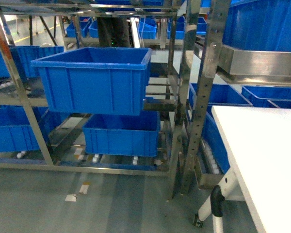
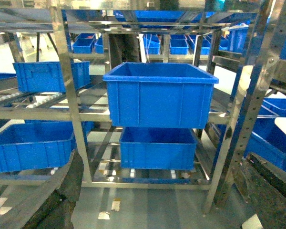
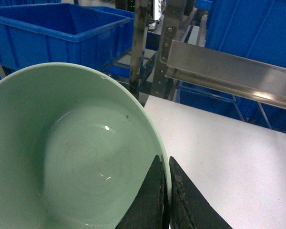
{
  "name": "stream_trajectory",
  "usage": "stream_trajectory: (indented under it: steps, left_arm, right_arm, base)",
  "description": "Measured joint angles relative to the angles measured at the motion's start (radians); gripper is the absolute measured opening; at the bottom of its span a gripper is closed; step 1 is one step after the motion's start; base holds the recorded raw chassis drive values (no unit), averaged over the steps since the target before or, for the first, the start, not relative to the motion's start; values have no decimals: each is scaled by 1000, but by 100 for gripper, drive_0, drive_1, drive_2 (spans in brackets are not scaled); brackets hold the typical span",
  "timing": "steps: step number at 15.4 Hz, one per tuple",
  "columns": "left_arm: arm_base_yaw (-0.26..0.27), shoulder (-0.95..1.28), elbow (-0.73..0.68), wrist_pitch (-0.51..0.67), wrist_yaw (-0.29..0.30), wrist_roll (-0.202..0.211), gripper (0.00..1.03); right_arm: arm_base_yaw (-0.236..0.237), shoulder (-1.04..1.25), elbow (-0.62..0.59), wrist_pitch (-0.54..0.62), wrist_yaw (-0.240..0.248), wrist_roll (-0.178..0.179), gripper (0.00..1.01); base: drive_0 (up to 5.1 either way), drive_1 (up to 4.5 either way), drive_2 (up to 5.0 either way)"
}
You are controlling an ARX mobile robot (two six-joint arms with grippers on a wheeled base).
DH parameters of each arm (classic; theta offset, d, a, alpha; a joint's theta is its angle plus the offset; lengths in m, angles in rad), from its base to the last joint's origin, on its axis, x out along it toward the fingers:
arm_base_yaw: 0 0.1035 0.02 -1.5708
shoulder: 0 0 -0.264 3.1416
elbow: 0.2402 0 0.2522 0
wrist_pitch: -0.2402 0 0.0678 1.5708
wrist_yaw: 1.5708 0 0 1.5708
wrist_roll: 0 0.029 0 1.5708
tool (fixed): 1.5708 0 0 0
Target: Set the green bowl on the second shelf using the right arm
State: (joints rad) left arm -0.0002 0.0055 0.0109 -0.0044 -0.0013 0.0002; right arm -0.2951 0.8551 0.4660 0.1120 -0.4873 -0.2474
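Steel racks of blue crates fill the room, a white table (image 1: 262,145) at my right. My right gripper (image 3: 166,191) is pinched on the bowl's (image 3: 71,152) rim over that table; the shelf crate (image 3: 52,36) lies ahead-left. Left gripper open and empty.

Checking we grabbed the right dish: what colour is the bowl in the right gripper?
Pale mint green, plain: the green bowl, seen best in the right wrist view.

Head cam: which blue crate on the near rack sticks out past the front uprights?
The upper blue crate on the second shelf. It overhangs toward the camera, with its front wall ahead of the uprights; the lower crate sits back inside the frame, partly beneath it.
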Motion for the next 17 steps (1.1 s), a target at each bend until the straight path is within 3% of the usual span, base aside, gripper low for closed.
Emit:
stream_trajectory:
  steps: [17]
  left_arm:
    - [0,0,0,1,0,0,98]
  right_arm:
    - [0,0,0,-3,0,0,2]
  base:
    - [-511,234,234]
